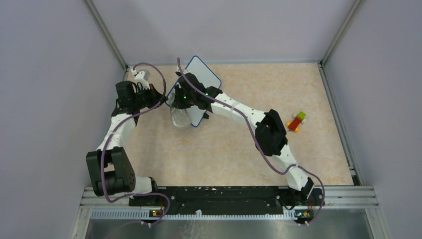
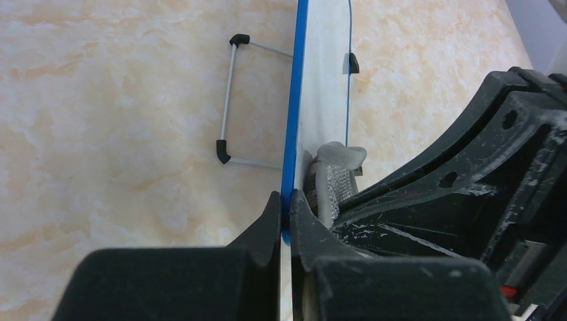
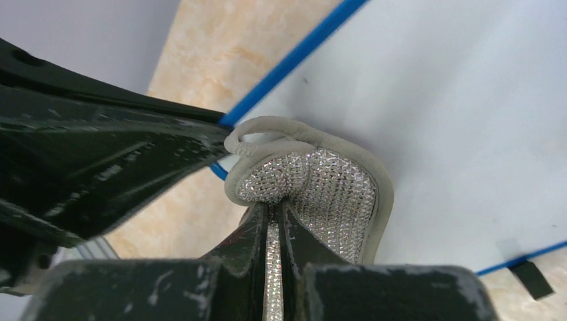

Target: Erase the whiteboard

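Left gripper (image 2: pixel 286 200) is clamped on the blue edge of the whiteboard (image 2: pixel 324 87), apparently steadying it at upper centre of the overhead view. Right gripper (image 3: pixel 275 208) pinches the eraser pad (image 3: pixel 334 194), which lies against the white face for wiping.

White-shelled left robot arm (image 1: pixel 117 132) and matching right robot arm (image 1: pixel 239 112), each with blocky black joint housings, stand on a long black base rail (image 1: pixel 219 195). Thin purple cables (image 1: pixel 148 63) loop along both. The matte black fingers (image 2: pixel 267 227) are scuffed with white flecks, and small green lights (image 1: pixel 185 97) glow at the right wrist.
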